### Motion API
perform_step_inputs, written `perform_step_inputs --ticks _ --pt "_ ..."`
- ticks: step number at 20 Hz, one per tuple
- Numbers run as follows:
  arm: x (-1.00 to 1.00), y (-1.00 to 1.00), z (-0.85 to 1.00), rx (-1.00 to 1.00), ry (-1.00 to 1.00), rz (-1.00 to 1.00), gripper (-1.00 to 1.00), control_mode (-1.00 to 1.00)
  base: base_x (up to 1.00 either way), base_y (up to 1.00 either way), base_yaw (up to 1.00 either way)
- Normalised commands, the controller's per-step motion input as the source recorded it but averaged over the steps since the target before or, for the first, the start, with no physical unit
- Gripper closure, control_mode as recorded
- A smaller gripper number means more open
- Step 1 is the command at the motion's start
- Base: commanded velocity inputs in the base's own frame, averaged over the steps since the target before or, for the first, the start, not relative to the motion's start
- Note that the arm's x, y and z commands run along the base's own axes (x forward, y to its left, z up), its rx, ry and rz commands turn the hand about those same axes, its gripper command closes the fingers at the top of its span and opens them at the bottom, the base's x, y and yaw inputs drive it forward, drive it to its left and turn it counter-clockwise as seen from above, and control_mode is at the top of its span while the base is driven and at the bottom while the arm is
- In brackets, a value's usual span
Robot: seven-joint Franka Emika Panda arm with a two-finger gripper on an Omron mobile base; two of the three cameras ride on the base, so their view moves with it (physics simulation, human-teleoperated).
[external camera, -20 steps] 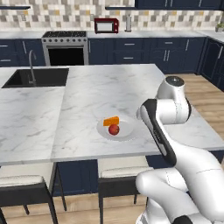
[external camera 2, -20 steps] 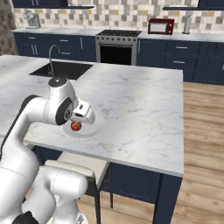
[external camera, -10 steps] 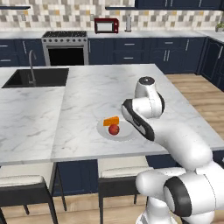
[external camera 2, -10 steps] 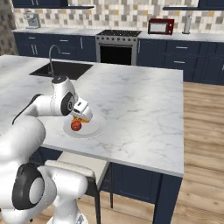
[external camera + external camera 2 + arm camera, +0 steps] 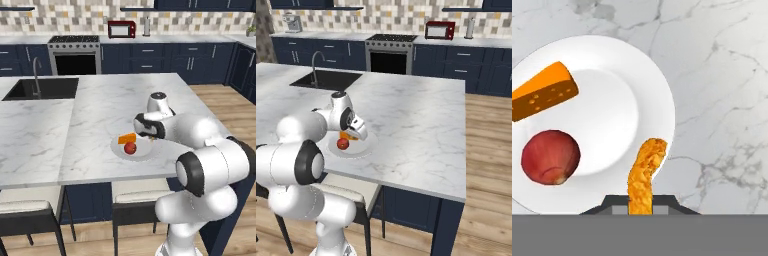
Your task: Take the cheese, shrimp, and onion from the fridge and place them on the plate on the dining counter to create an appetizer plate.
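Note:
The plate lies on the dining counter near its front edge. On it are the cheese, an orange wedge, and the dark-red onion just beside it. My gripper is shut on the shrimp, a thin curled orange piece that hangs over the plate's rim on the side away from the cheese. In the left base view the gripper hovers low at the right edge of the plate, close to the cheese and onion. The fridge is out of view.
A sink with a faucet is set into the counter's far left. Stools stand under the front edge. A stove and red microwave line the back wall. Wood floor lies to the right.
The arm has swung left and down from beside the plate until the gripper hangs over its right rim. Cheese and onion have stayed put.

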Motion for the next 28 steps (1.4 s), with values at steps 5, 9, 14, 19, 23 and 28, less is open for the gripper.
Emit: perform_step_inputs --ticks 5,9,14,19,23,28 --pt "0.24 -0.05 -0.56 0.05 0.0 0.0 1.0 -1.0 0.0 0.0 0.0" --pt "0.08 -0.05 -0.49 0.04 -0.03 0.0 1.0 -1.0 0.0 0.0 0.0" --pt "0.29 0.0 -0.25 0.02 -0.04 0.0 1.0 -1.0 0.0 0.0 0.0" --pt "0.41 0.0 -0.23 0.0 -0.01 0.0 1.0 -1.0 0.0 0.0 0.0" --pt "0.35 0.07 -0.25 0.0 0.0 0.0 1.0 -1.0 0.0 0.0 0.0" --pt "0.19 0.04 -0.04 0.0 -0.02 0.0 -1.0 -1.0 0.0 0.0 0.0"
